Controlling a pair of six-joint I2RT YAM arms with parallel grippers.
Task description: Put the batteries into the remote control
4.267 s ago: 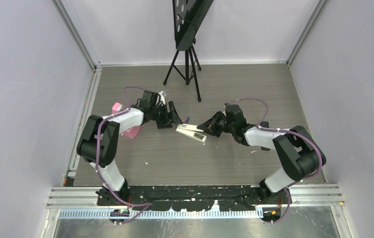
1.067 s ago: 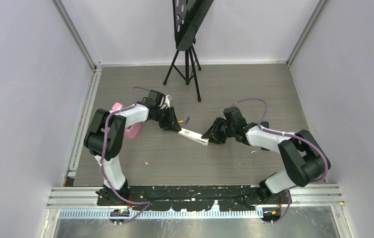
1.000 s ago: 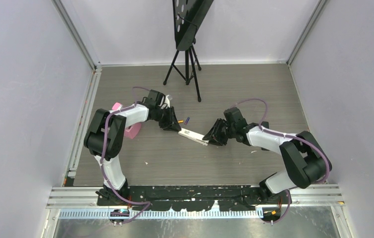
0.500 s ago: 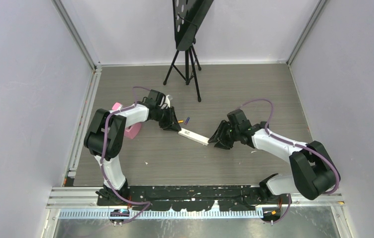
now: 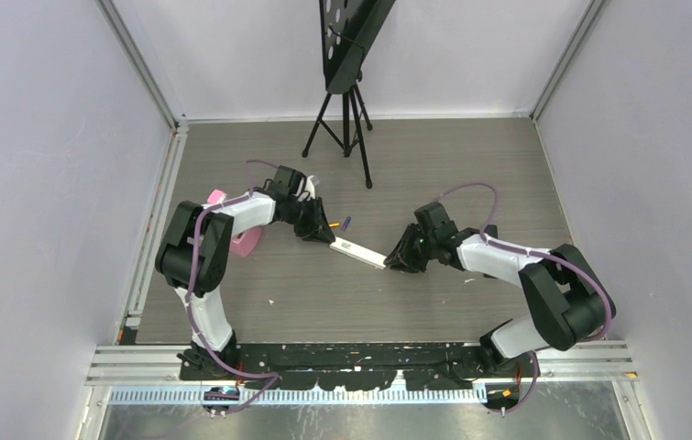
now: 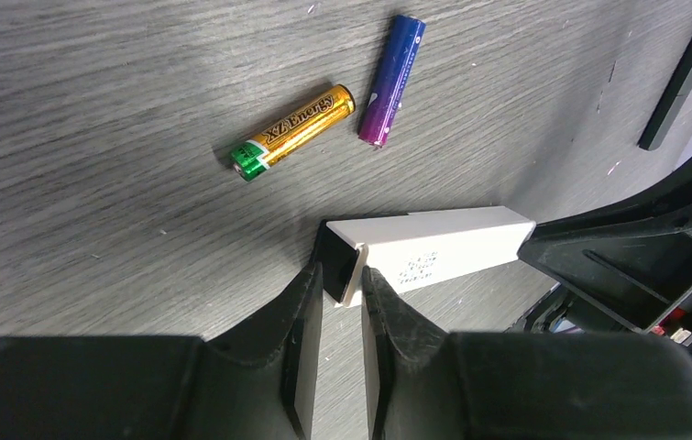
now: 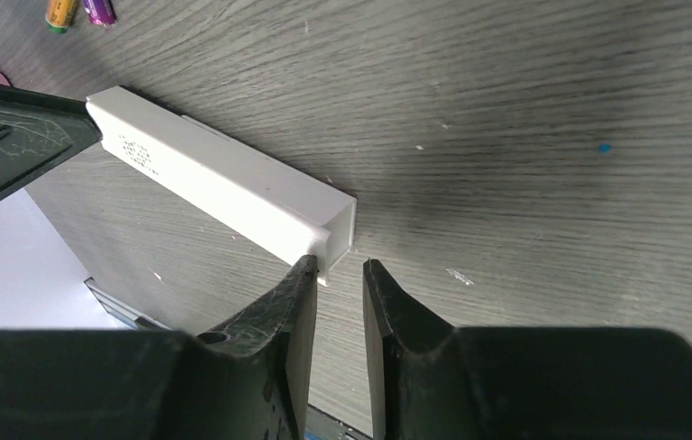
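The white remote control lies flat on the table between my two grippers. My left gripper sits at its left end, and in the left wrist view the left gripper is shut on the end corner of the remote control. My right gripper is at the other end. In the right wrist view the right gripper stands narrowly open, with the remote control touching one fingertip only. Beyond the left end lie two loose batteries, one orange-yellow and one purple.
A pink object lies beside the left arm. A black tripod stands at the back centre, and one of its legs shows to the right of the batteries. Walls close the table on three sides.
My right gripper drew back from the remote's right end with its jaws wider, then returned to it with the jaws narrower. The left gripper has closed on the remote's left end, and the batteries have stayed where they were.
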